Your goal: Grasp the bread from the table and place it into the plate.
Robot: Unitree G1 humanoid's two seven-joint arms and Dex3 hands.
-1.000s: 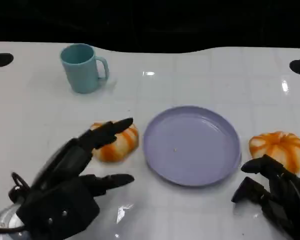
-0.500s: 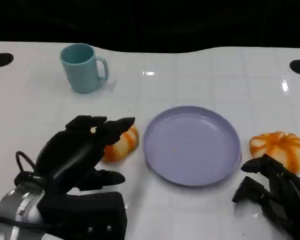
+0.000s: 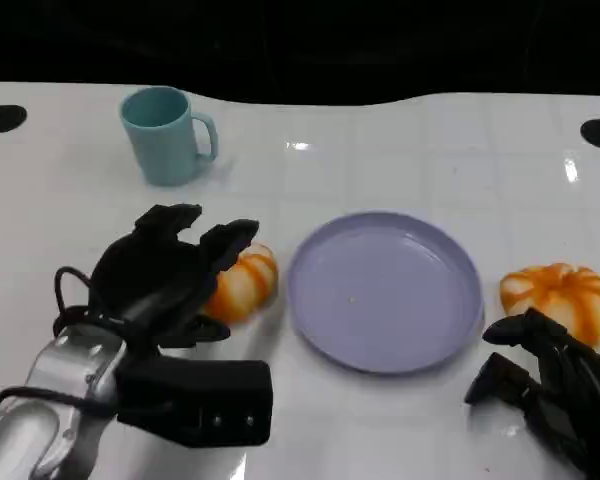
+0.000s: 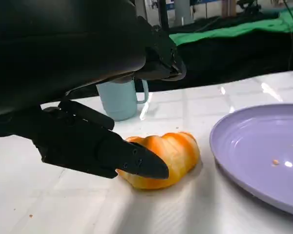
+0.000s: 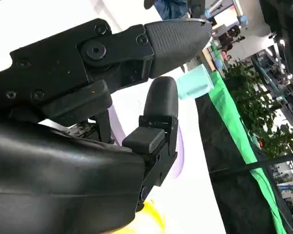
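Two orange-striped breads lie on the white table. The left bread [image 3: 245, 284] sits just left of the lilac plate [image 3: 385, 290], and the other bread [image 3: 558, 297] sits right of it. My left hand [image 3: 168, 274] arches over the left bread's left side with its fingers apart. In the left wrist view a lower finger [image 4: 132, 161] is in front of the bread [image 4: 172, 151] while the upper fingers [image 4: 156, 53] hover above it, not closed. The plate [image 4: 256, 146] is empty. My right hand [image 3: 548, 385] rests low near the right bread and holds nothing.
A teal cup [image 3: 165, 135] stands at the back left, also seen behind the bread [image 4: 119, 100] in the left wrist view. Black holes mark the table's far corners [image 3: 4, 119]. The dark table edge runs along the back.
My left hand has moved forward and turned, bringing its fingers from over the left bread to its left side. The right hand, both breads and the plate have stayed put.
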